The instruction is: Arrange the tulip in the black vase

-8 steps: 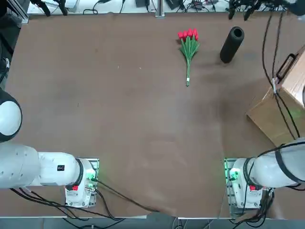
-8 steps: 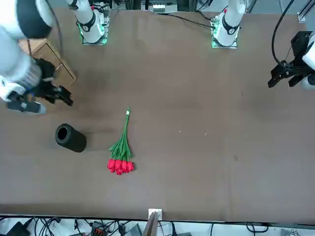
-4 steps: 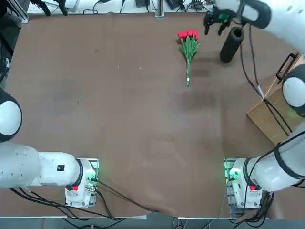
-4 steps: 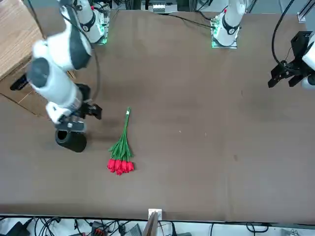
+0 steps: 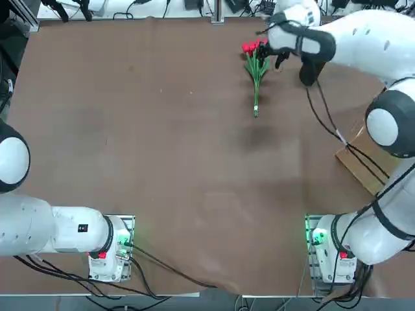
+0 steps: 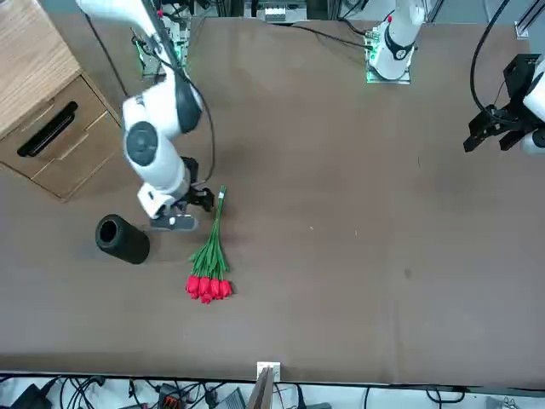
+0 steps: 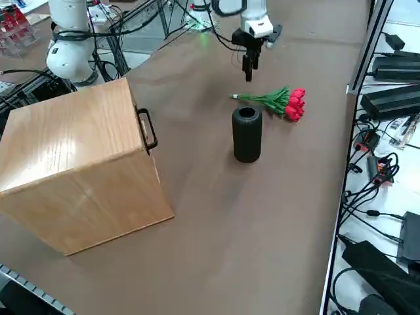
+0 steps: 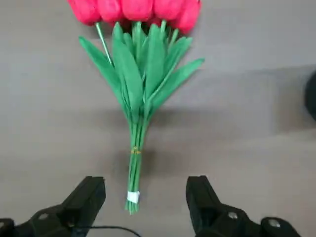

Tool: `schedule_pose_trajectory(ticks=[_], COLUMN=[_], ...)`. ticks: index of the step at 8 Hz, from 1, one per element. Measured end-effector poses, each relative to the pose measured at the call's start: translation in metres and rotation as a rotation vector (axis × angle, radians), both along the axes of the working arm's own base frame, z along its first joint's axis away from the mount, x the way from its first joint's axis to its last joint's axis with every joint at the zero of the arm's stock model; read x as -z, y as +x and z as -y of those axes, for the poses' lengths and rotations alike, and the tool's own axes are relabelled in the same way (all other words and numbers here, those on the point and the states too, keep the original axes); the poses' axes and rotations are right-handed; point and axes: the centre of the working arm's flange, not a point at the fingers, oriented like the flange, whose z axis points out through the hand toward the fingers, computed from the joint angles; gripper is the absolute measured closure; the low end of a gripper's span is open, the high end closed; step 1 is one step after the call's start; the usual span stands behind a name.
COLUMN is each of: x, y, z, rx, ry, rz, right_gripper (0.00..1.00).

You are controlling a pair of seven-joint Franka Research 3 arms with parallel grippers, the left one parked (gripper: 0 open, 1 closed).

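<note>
The tulip [image 5: 257,78] lies flat on the brown table near its far edge, red blooms toward that edge and stems pointing back at the robot. It also shows in the front view [image 6: 210,256] and the side view [image 7: 275,100]. The black vase [image 5: 308,72] stands upright just right of it, apart from it, partly covered by my arm; its round mouth shows in the side view [image 7: 247,134]. My right gripper [image 8: 144,187] hangs open above the table, straddling the stem end of the tulip [image 8: 143,74] without touching it. The gripper [image 7: 248,73] points straight down.
A wooden drawer cabinet [image 7: 79,170] with a black handle stands on the table's right side, near the vase [image 6: 122,239]. Cables and gear lie beyond the far edge. Bare brown tabletop [image 5: 162,149] stretches left of the tulip and toward the bases.
My right arm has swung in from the right, passed over the vase and come to hang above the tulip's stem end. Tulip and vase have not moved.
</note>
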Motion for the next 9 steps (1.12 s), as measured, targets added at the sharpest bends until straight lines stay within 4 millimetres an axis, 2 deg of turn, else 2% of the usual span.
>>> schedule_pose_trajectory(ticks=[3,5,9], x=[0.054,0.07,0.101], y=[-0.012,-0.008,-0.002], z=[-0.011,-0.017,-0.013], rx=[0.026,0.067,0.089], ry=[0.004,0.023,0.005], rz=[0.008,0.043,0.047], right_gripper=[0.0,0.0,0.0])
